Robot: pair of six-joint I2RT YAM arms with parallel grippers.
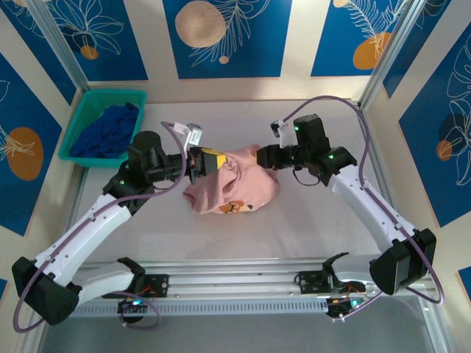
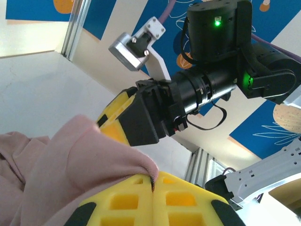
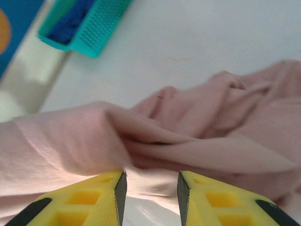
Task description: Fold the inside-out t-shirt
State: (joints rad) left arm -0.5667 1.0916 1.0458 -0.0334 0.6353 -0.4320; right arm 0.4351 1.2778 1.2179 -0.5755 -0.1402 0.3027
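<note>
The inside-out t-shirt (image 1: 234,187) is a crumpled dusty-pink heap at the table's middle, with a small yellow-and-dark print (image 1: 235,207) on its near side. At the shirt's left end, my left gripper (image 1: 199,163) is shut on the shirt; in the left wrist view the yellow fingertips (image 2: 154,179) pinch a fold of pink cloth (image 2: 70,165). My right gripper (image 1: 260,157) is at the shirt's upper right edge. In the right wrist view it stands open (image 3: 150,181), and a loose flap of the shirt (image 3: 211,141) lies in the gap between the jaws.
A teal basket (image 1: 82,110) holding a dark blue garment (image 1: 110,131) sits at the back left corner, also seen as the basket (image 3: 101,28) in the right wrist view. The right arm's wrist (image 2: 207,84) hangs close in front of the left gripper. Aluminium posts frame the table.
</note>
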